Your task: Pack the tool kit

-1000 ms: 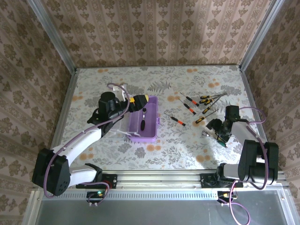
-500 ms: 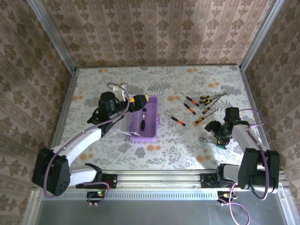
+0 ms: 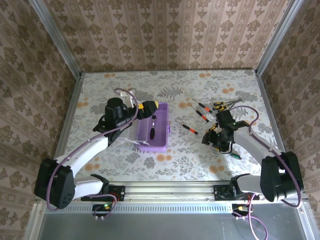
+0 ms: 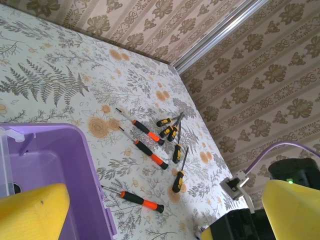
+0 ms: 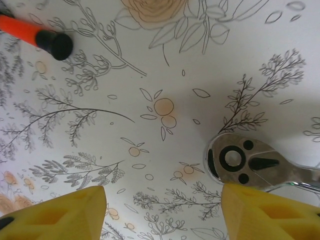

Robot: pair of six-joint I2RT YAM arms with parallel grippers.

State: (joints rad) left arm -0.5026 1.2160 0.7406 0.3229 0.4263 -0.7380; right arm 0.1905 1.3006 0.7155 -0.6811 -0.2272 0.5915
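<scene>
The purple tool box [image 3: 161,135] stands open left of centre, with one black-handled tool [image 3: 152,128] inside. My left gripper [image 3: 150,107] hovers open over its far end; the box wall [image 4: 75,165] sits low between my yellow fingers [image 4: 30,215]. Several screwdrivers [image 3: 202,111] lie to the right of the box, orange-handled [image 4: 150,154] and yellow-handled [image 4: 178,181]. My right gripper [image 3: 214,137] is low over the table, open [image 5: 162,215], with bare table between its fingers. A steel ratchet head [image 5: 240,160] lies on the table beyond the right finger [image 5: 270,212].
The box's clear lid [image 3: 127,136] hangs open on its left side. An orange and black screwdriver handle [image 5: 37,34] lies at the far left of the right wrist view. Metal rails [image 3: 70,115] and patterned walls border the table.
My right arm has swung left, toward the screwdrivers, and its jaws have narrowed a little. The left arm has not moved.
</scene>
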